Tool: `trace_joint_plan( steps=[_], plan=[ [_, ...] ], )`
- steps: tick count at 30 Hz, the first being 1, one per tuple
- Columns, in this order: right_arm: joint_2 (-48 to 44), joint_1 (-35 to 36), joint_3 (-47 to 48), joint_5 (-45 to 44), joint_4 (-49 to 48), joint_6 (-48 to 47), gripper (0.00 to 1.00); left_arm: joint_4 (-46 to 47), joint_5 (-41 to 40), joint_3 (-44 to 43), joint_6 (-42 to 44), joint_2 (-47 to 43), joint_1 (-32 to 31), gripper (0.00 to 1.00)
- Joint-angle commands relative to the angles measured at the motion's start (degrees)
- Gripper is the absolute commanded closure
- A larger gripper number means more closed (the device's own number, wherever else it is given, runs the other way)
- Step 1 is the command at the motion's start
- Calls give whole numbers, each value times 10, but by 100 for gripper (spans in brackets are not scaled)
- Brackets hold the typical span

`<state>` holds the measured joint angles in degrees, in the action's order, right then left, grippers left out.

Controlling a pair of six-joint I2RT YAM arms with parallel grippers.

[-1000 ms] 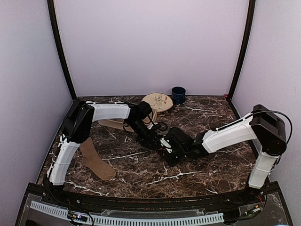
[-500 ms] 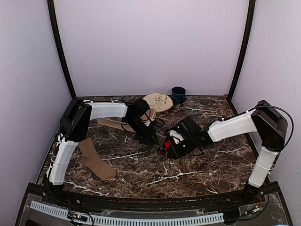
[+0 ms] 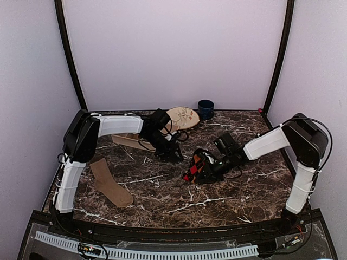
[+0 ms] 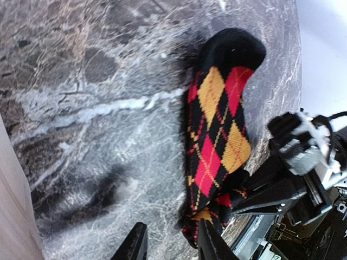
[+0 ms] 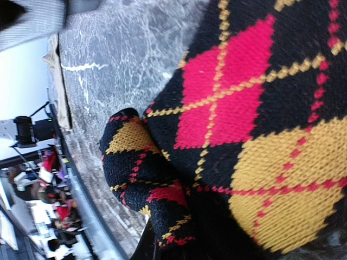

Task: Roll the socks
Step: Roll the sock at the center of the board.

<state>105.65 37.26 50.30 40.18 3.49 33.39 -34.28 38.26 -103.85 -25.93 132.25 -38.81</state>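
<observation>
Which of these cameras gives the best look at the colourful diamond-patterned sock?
The left wrist view: the argyle sock shows almost whole, with its pattern clear. The right wrist view is so close that only part fits. The top view shows it small and bunched.

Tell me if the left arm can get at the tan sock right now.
Probably yes. The tan sock lies uncovered near the left arm, and the left fingers stand open and empty beside the argyle sock.
</observation>
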Motion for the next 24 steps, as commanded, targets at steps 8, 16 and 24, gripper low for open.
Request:
trace_joint_plan(
  steps=[8, 16, 24],
  plan=[
    [25, -33, 22, 108, 26, 78, 100, 47, -15, 34, 61, -88, -46, 66],
    [42, -52, 43, 141, 53, 81, 100, 125, -24, 146, 100, -154, -68, 60],
    [55, -60, 51, 156, 99, 60, 100, 142, -27, 169, 126, -156, -92, 58]
  ],
)
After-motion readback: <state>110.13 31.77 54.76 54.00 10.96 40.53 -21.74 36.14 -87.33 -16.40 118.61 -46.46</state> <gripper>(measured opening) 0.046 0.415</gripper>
